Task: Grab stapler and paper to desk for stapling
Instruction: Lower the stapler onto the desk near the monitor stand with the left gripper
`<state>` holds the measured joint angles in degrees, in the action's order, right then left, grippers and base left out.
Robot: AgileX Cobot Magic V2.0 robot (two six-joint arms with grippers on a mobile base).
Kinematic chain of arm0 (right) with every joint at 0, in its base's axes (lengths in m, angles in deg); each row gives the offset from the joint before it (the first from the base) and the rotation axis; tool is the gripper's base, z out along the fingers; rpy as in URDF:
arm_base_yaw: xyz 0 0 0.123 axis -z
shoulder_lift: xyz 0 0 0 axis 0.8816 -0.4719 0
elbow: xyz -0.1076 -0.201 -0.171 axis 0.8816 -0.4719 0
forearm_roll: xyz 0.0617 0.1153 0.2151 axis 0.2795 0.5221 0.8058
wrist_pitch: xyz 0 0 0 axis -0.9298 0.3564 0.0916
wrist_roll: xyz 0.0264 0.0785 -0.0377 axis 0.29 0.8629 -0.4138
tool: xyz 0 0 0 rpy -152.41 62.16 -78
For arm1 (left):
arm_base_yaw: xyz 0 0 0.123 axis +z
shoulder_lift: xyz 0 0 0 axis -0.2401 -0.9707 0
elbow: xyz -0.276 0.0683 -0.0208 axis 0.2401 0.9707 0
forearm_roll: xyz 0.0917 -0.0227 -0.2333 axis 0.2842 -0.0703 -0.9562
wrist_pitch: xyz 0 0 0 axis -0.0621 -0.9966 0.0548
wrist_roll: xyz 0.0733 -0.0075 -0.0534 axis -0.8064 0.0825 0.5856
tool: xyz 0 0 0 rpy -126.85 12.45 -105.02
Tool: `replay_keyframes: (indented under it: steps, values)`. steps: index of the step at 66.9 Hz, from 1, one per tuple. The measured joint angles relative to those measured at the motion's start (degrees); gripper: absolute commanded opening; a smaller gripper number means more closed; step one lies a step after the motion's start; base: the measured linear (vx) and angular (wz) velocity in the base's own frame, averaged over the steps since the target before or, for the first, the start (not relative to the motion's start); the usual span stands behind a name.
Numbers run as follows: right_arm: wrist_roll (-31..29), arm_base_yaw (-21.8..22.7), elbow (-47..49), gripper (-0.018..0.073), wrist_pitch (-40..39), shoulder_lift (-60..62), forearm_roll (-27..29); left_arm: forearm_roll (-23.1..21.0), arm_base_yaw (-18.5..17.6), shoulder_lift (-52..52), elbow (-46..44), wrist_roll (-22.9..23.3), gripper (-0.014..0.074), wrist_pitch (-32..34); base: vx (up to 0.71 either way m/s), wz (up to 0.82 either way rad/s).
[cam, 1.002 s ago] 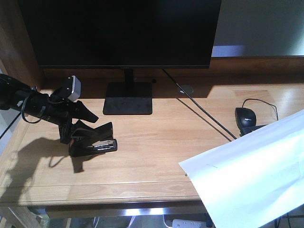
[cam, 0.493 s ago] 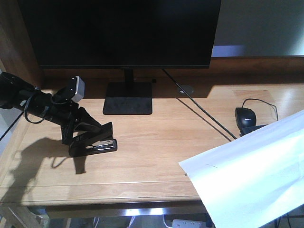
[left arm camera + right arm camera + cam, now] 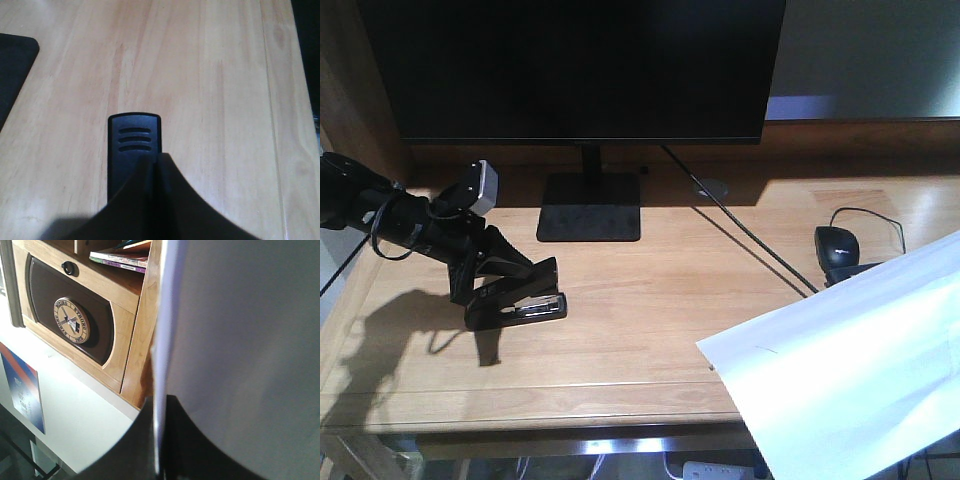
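While the left fingers (image 3: 125, 210) grip the stapler (image 3: 135, 137) at the desk (image 3: 650, 300), the right fingers (image 3: 195, 450) pinch the paper (image 3: 240, 340) edge

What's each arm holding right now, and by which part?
Left fingers grip the stapler behind its grooved front end; right fingers pinch the paper by its edge.

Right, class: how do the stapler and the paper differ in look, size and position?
Colour: the stapler is black, the paper plain white.
Size: the stapler is small and chunky, the paper far larger and thin.
Position: the stapler is down at the desk's left side; the paper is held tilted at the right, overhanging the front edge.
Shared: each is clamped, the stapler by the left tool, the paper by the right tool.
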<state>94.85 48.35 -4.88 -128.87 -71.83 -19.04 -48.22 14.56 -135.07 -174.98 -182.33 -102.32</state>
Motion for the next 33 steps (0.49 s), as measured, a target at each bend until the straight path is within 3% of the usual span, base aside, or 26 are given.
replay_keyframes:
  steps: [33]
  values:
    - [0.00,0.00,0.00,-0.0005,0.00,0.00,0.00,0.00,0.00,0.00,0.00,0.04,-0.0006,0.02,0.00,0.00]
